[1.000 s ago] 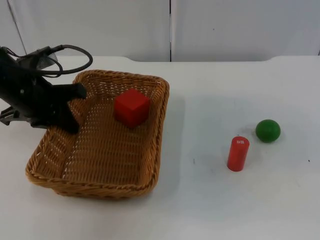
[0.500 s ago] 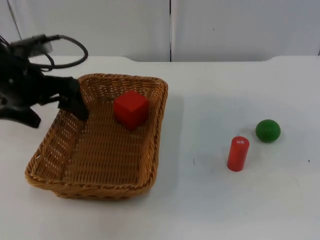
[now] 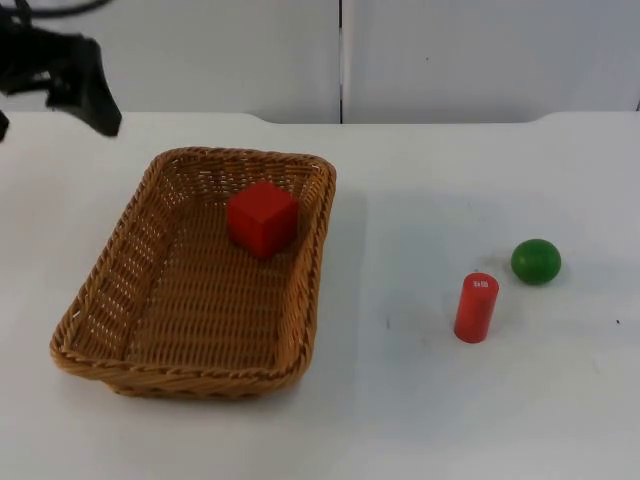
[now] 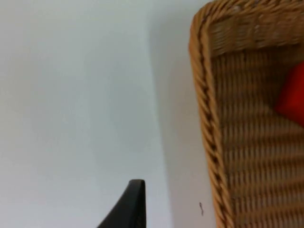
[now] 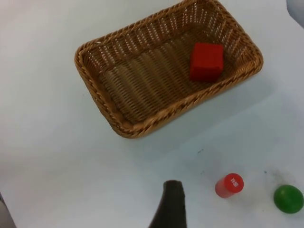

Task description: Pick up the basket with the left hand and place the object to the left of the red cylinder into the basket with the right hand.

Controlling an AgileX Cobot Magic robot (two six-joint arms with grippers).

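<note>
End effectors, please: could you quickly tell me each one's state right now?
Left end effector: above the table's far left, holding nothing; fingers open.
Right end effector: holding nothing; fingers cannot be told.

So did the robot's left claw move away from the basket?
Yes. The left gripper has lifted off the basket rim, toward the wall beyond its far left corner.

A white table top [image 3: 420,400] ended at a grey partition wall [image 3: 480,60] split by one dark vertical seam [image 3: 341,60].
</note>
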